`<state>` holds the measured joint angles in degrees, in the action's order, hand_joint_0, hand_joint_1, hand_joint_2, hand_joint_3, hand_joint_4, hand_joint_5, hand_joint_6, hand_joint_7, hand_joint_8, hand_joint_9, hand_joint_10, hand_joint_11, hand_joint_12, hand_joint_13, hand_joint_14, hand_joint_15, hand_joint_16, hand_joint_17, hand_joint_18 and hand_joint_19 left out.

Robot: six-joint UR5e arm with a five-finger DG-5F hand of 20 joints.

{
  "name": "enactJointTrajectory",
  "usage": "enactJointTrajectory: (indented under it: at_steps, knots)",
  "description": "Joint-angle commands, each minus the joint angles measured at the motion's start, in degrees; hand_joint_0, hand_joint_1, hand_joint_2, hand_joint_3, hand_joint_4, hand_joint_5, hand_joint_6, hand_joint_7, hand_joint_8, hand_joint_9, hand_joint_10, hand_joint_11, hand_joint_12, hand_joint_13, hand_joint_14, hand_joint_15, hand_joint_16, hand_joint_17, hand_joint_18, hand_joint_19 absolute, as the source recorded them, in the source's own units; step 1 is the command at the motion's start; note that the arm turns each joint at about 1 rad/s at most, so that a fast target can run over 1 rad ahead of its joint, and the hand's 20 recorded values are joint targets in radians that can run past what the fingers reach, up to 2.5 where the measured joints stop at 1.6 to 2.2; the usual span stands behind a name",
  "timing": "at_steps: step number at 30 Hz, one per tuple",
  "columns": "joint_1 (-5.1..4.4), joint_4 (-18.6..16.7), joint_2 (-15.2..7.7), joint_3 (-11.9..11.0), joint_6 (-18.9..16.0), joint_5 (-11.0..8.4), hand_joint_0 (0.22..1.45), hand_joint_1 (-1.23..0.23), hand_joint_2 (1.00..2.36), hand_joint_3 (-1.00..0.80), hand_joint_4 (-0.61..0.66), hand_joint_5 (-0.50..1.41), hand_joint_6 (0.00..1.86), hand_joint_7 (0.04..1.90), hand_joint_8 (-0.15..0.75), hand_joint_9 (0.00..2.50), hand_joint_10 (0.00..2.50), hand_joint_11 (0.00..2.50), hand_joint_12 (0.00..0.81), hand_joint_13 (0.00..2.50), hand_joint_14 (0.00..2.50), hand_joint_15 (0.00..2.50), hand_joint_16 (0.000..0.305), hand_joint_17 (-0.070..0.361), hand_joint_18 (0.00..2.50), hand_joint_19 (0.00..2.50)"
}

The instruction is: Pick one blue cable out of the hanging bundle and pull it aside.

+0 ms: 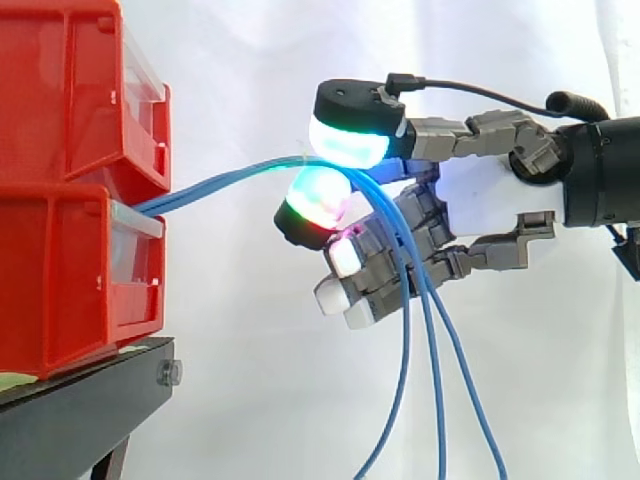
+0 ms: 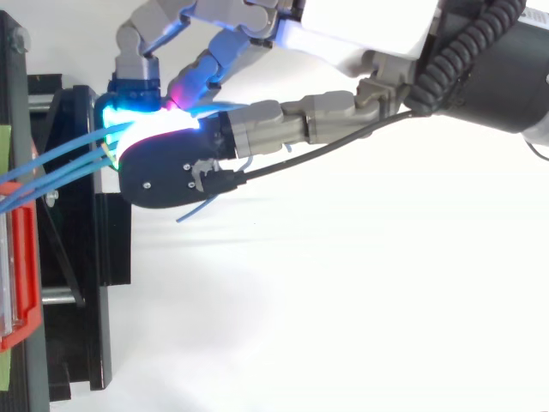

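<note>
Side view: hand (image 1: 487, 192) enters from the right, two glowing fingertips (image 1: 348, 142) pinched together on the blue cables (image 1: 215, 184). The cables run from the red bins (image 1: 70, 120) to the pinch, then hang down beside the palm.

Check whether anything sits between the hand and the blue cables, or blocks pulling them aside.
Nothing visible does. The blue cables run from the red bins straight between the hand's fingers, which pinch them, then hang free. Only the white curtain lies behind. Several strands share the pinch.
</note>
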<state>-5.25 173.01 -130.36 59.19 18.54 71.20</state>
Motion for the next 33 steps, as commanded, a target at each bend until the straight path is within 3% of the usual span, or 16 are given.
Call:
enactJointTrajectory:
  at_steps: [1,12,18,19,22,26,33]
  knots:
    - [-0.11,0.31,-0.07,-0.04,-1.22,-0.10,0.78,-0.85,1.01,-0.32,-0.19,-0.14,0.98,1.13,0.221,0.90,0.02,0.57,0.256,0.76,0.02,0.44,0.036,0.080,0.59,0.35]
    - [-0.20,1.02,0.02,-0.04,-1.66,-0.01,0.82,-0.89,1.00,-0.50,-0.23,-0.15,0.99,1.05,0.179,0.86,0.02,0.55,0.242,0.75,0.02,0.42,0.032,0.072,0.58,0.32]
    - [-0.20,1.19,0.02,-0.04,-2.01,-0.01,0.73,-0.89,1.00,-0.50,-0.15,-0.15,0.98,0.99,0.182,0.89,0.02,0.56,0.238,0.76,0.02,0.42,0.032,0.071,0.61,0.29]
    - [-0.20,1.19,0.02,-0.04,-2.01,-0.01,0.66,-0.85,1.00,-0.50,-0.09,-0.14,0.97,0.85,0.205,0.91,0.02,0.57,0.243,0.77,0.02,0.44,0.032,0.071,0.61,0.32]
    - [-0.20,1.19,-0.07,-0.04,-2.01,-0.01,0.58,-0.75,1.00,-0.50,-0.04,-0.13,0.96,0.77,0.219,0.93,0.02,0.56,0.253,0.78,0.02,0.44,0.033,0.074,0.60,0.36]
    - [-0.20,1.19,0.02,-0.04,-2.01,-0.01,0.51,-0.56,1.00,-0.50,-0.01,-0.12,0.92,0.84,0.253,0.99,0.02,0.55,0.280,0.81,0.02,0.45,0.037,0.084,0.62,0.37]
    - [-0.29,1.19,0.02,-0.04,-2.01,0.08,0.56,-0.47,1.00,-0.50,-0.01,-0.12,0.90,0.90,0.243,1.00,0.02,0.55,0.271,0.82,0.02,0.46,0.036,0.080,0.61,0.40]
